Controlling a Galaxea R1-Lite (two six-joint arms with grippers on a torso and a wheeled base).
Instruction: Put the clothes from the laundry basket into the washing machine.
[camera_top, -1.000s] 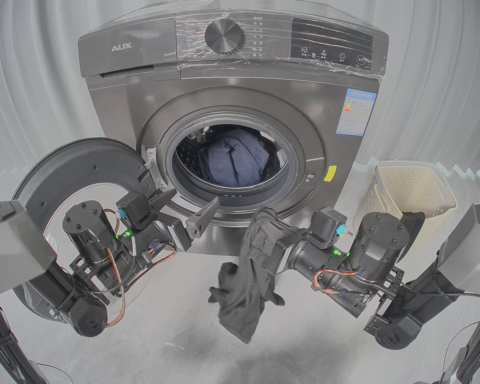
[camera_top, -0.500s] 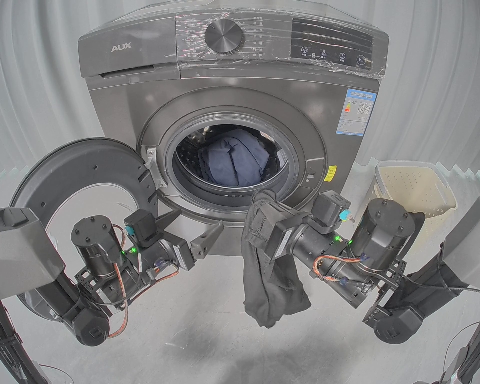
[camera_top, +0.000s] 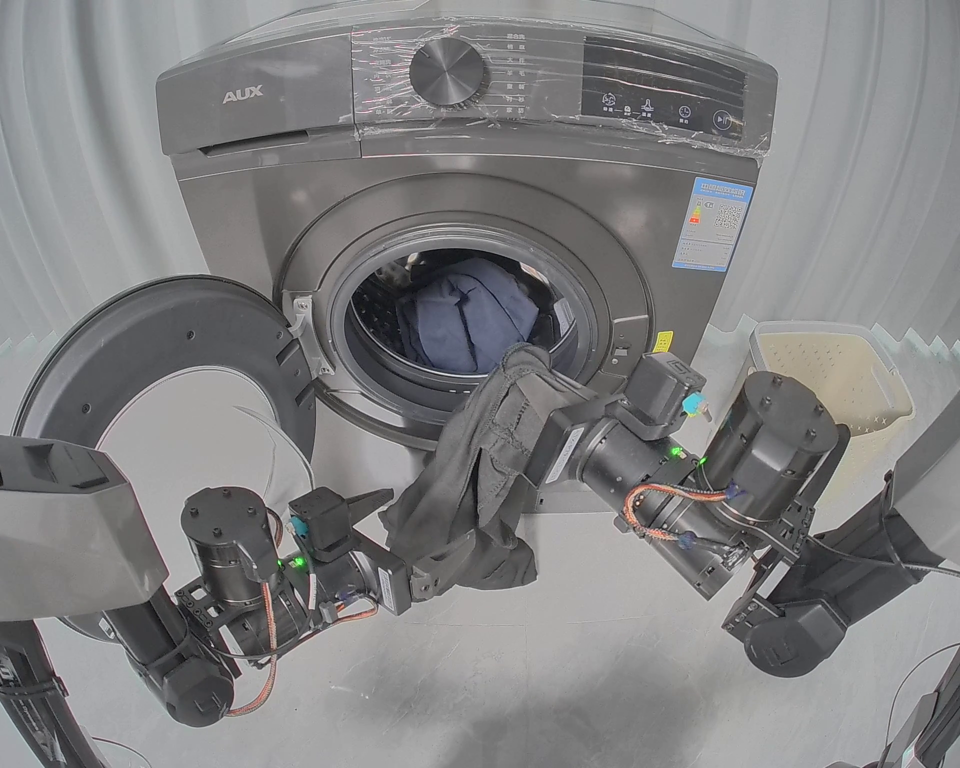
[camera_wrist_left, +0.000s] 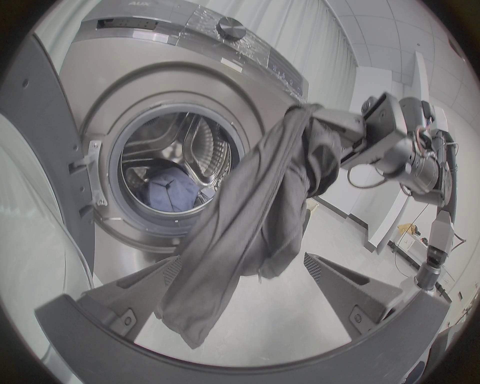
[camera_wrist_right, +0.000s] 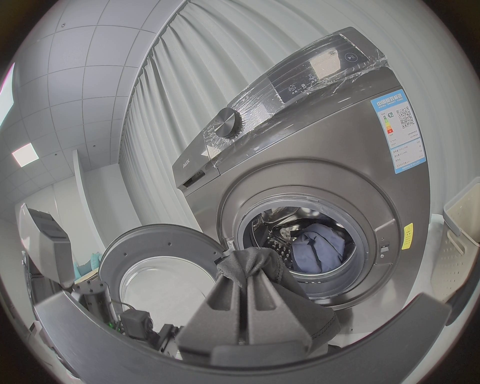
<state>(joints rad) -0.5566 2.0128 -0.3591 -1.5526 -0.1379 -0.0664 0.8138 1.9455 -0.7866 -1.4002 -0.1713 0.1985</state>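
A dark grey garment hangs from my right gripper, which is shut on its top end just in front of the lower rim of the washing machine opening. In the right wrist view the fingers pinch the cloth. Lower down, my left gripper is open around the hanging cloth. The garment hangs between its fingers. A blue garment lies inside the drum. The cream laundry basket stands to the machine's right.
The round machine door is swung open to the left, close to my left arm. Grey floor lies in front of the machine, and white curtains hang behind it.
My right gripper has lifted the grey garment up toward the drum opening. My left arm has dropped lower and moved right, so its open fingers are now around the cloth.
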